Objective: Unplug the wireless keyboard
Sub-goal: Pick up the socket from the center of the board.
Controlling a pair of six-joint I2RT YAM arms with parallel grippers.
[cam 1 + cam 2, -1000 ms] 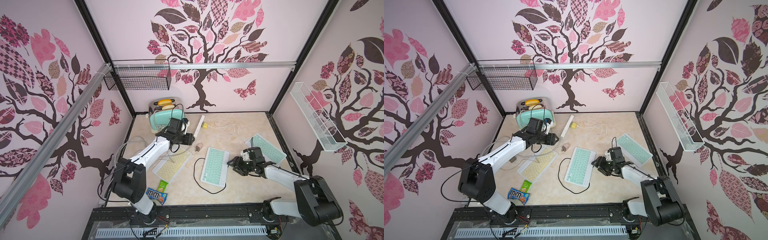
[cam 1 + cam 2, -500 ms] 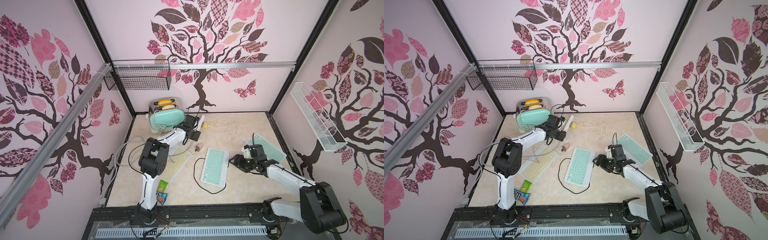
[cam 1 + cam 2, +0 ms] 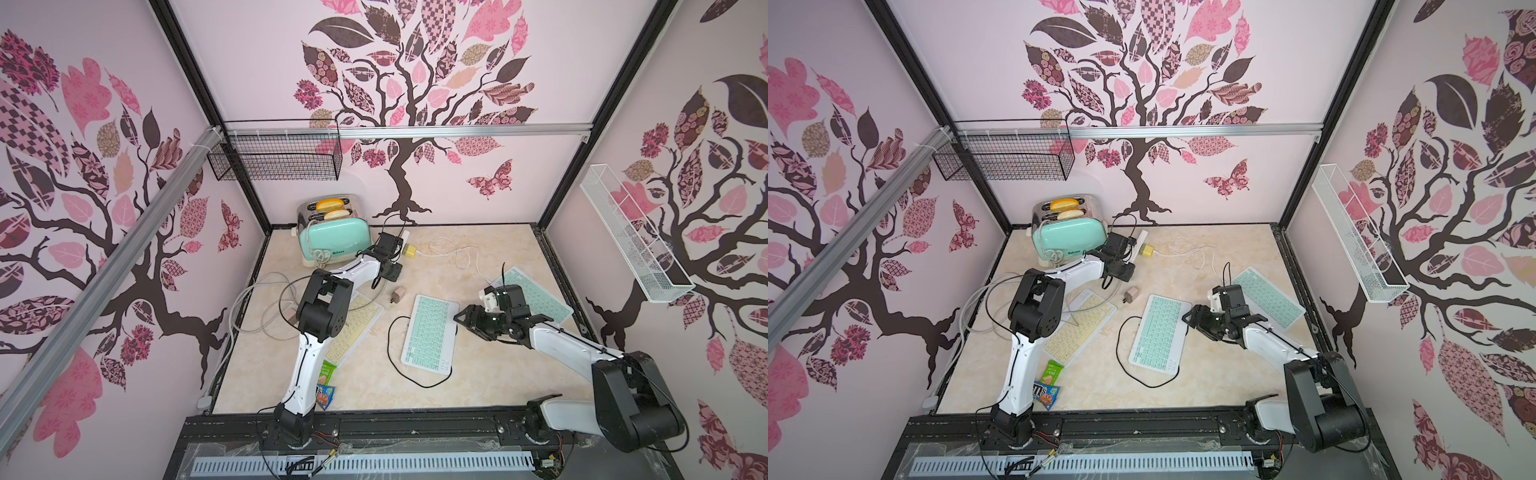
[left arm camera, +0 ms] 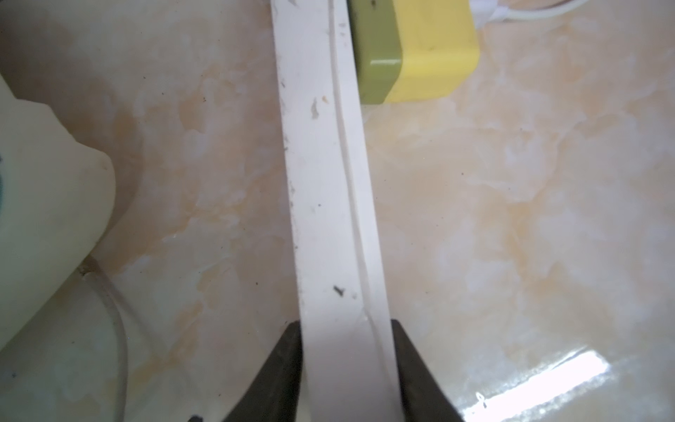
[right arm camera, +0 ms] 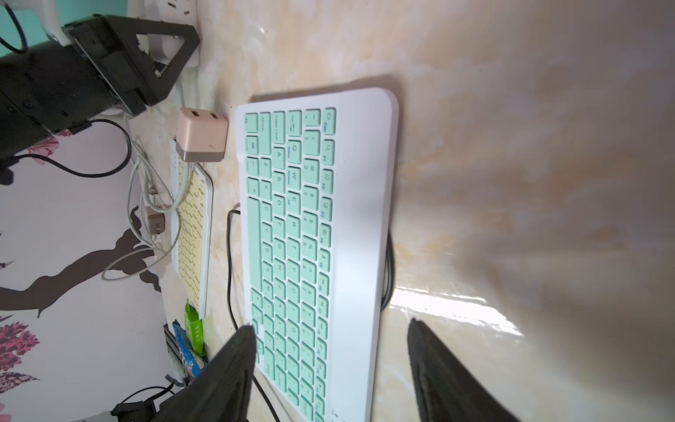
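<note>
A mint-keyed wireless keyboard (image 3: 430,332) (image 3: 1158,332) (image 5: 292,219) lies mid-table, with a black cable (image 3: 390,353) (image 5: 230,255) looping round its near end. My right gripper (image 3: 461,320) (image 3: 1190,318) (image 5: 330,325) is open at its right edge, holding nothing. A second mint keyboard (image 3: 536,295) lies at the right. Its white cable (image 3: 457,253) runs to a yellow charger (image 3: 409,250) (image 4: 431,54) plugged into a white power strip (image 3: 405,239) (image 4: 321,182). My left gripper (image 3: 392,249) (image 4: 345,325) is closing on that strip, just short of the charger.
A mint toaster (image 3: 332,237) stands at the back left beside the strip. A yellow keyboard (image 3: 353,328) and loose grey cables (image 3: 257,299) lie under my left arm. A pink charger (image 3: 399,295) (image 5: 201,137) sits between the keyboards. Snack packets (image 3: 326,386) lie at the front.
My left gripper has come down to the power strip and is closing on it. The right gripper has shifted slightly and stays open.
</note>
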